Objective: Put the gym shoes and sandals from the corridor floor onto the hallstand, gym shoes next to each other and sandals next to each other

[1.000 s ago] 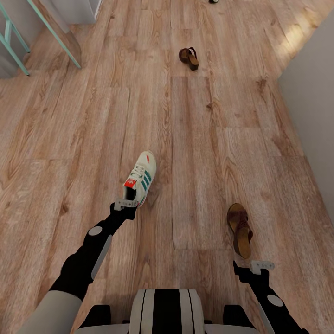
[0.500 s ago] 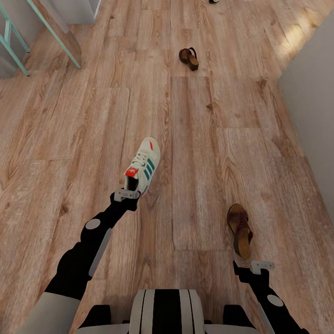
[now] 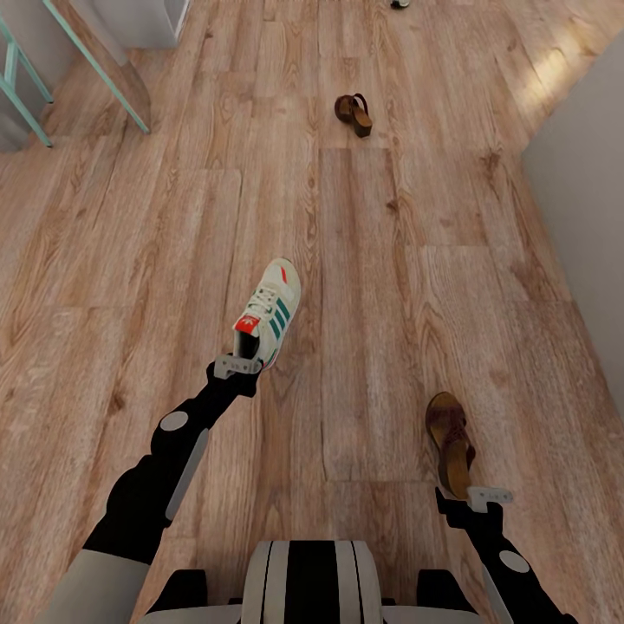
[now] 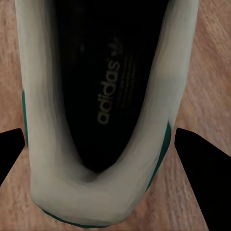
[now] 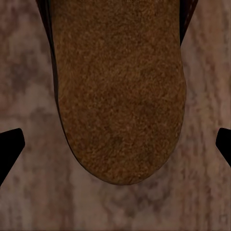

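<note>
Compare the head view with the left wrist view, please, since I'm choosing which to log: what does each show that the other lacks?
Head view alone: the near sandal by the right gripper, the far sandal, and the left gripper at the sneaker's heel. Left wrist view alone: the sneaker's dark insole with adidas lettering. Both: the gym shoe and the wood floor.
</note>
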